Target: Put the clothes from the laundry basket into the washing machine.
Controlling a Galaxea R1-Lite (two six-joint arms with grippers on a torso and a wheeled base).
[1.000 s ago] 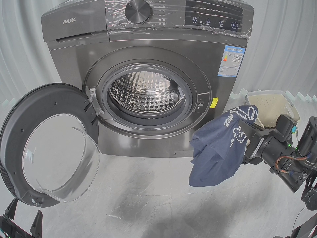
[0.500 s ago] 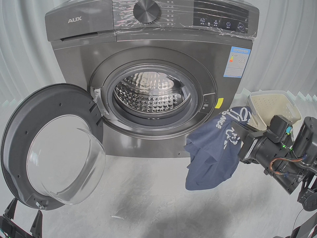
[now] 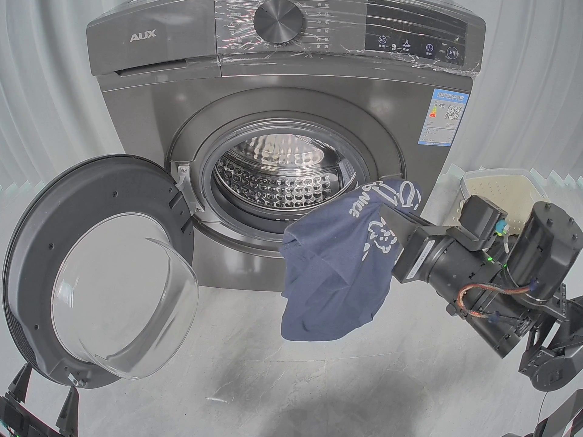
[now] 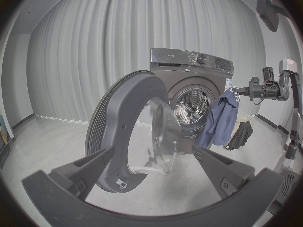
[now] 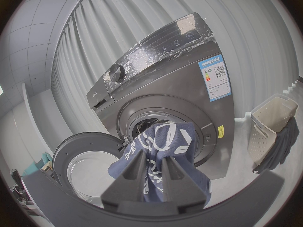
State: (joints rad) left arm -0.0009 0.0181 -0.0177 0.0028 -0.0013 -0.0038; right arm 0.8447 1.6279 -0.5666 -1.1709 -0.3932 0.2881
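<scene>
Right claw (image 5: 154,157) clamped on blue shirt (image 3: 334,274), held centre-frame before the open washer (image 3: 158,110) for loading; door (image 3: 91,213) swung aside, lower left.

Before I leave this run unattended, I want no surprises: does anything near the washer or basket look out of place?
A dark garment hangs over the outside of the laundry basket, drooping toward the floor instead of lying inside it. Plastic film also covers the control panel of the washing machine.
</scene>
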